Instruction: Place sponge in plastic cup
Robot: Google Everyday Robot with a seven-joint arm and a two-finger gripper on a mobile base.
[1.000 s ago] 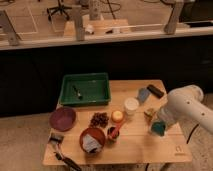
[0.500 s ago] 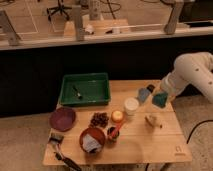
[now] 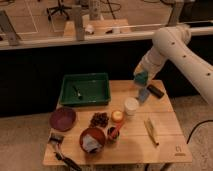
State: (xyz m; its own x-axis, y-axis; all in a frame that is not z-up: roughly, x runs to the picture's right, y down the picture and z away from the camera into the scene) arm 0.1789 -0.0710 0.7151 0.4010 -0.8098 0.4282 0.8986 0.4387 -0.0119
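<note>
On the wooden table (image 3: pixel 172 120), a maroon bowl (image 3: pixel 63 118) is being shown at the far left, with a green tray (image 3: pixel 85 89) behind it. Nearer the middle, a red bowl (image 3: pixel 93 133) is being filled by a crumpled blue-grey cloth (image 3: pixel 90 144). The white plastic cup (image 3: pixel 131 106) is being kept upright at centre, with a blue-grey flat piece (image 3: pixel 143 95) just beside it. Behind and above the cup, the dark teal sponge (image 3: pixel 141 78) is being held off the table by the gripper (image 3: pixel 140 74), which is clamped on it at the end of the white arm (image 3: pixel 175 45). A black object (image 3: pixel 155 91) is being shown furthest right.
</note>
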